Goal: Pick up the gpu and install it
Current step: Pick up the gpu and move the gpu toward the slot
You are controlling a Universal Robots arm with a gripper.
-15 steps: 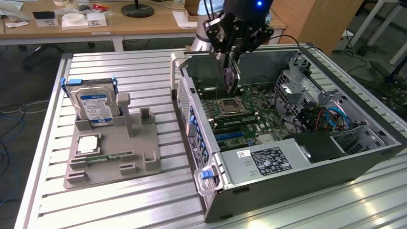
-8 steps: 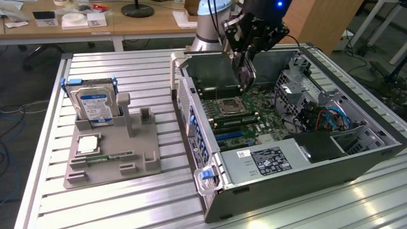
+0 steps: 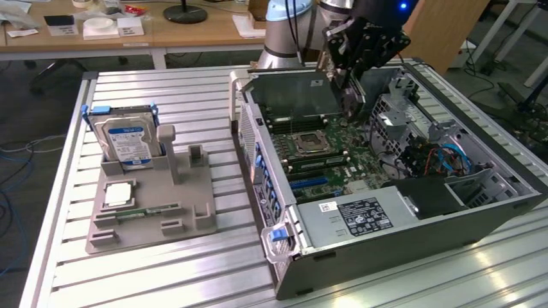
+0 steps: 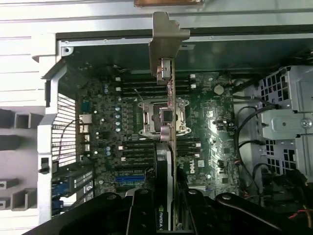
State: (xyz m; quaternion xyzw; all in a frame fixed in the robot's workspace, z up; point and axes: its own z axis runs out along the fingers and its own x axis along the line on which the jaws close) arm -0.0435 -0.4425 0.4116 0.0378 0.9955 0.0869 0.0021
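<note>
Gripper [image 3: 350,72] is closed narrow on the gpu [image 3: 351,96], fingers [image 4: 142,208] clamped on both faces near one end. In the wrist view the gpu [image 4: 170,127] shows edge-on, a thin line across the CPU socket [image 4: 163,116], w/ its silver bracket [image 4: 164,36] at the far end by the case wall [image 4: 122,40]. In the exterior view the card hangs upright above the open PC case [image 3: 411,237], over the motherboard [image 3: 330,160]. Its lower edge doesn't touch the board. Drive cage [image 3: 401,115] is well clear of it on the exterior view's right, so plenty of room that side. Hard drive [image 3: 127,138] and memory stick [image 3: 150,210] sit in the grey fixture [image 3: 192,212], well apart from the case.
</note>
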